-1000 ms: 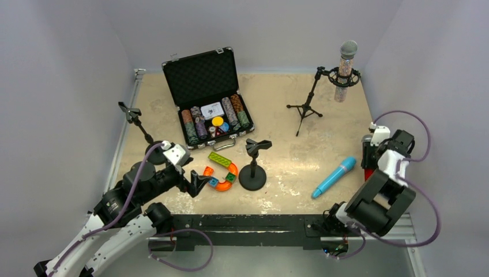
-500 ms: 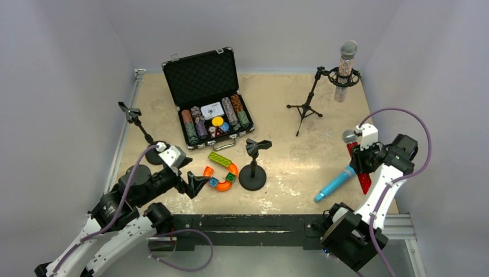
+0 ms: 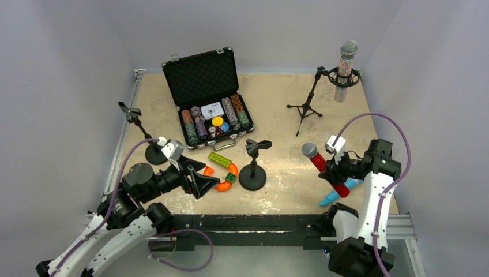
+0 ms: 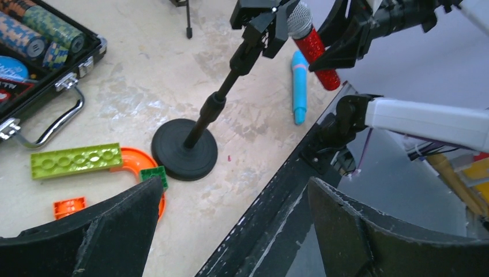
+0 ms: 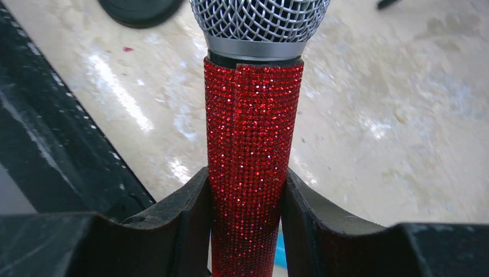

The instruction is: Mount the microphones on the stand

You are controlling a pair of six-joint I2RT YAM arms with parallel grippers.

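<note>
1. Red glitter microphone [image 3: 318,163]: clamped in right jaws, right of round-base stand [image 3: 252,176], seemingly clear of surface [image 3: 288,124].
2. Left jaws: apart, empty, left of stand.
3. Step: transport to stand; next, handle aligned into clip [image 3: 258,144].

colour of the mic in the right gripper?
The microphone is red glitter with a grey mesh head; best in right wrist view.

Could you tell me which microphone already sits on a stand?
The silver-pink glitter microphone in the tripod stand; the red one is gripped, a blue marker-like object lies flat.
</note>
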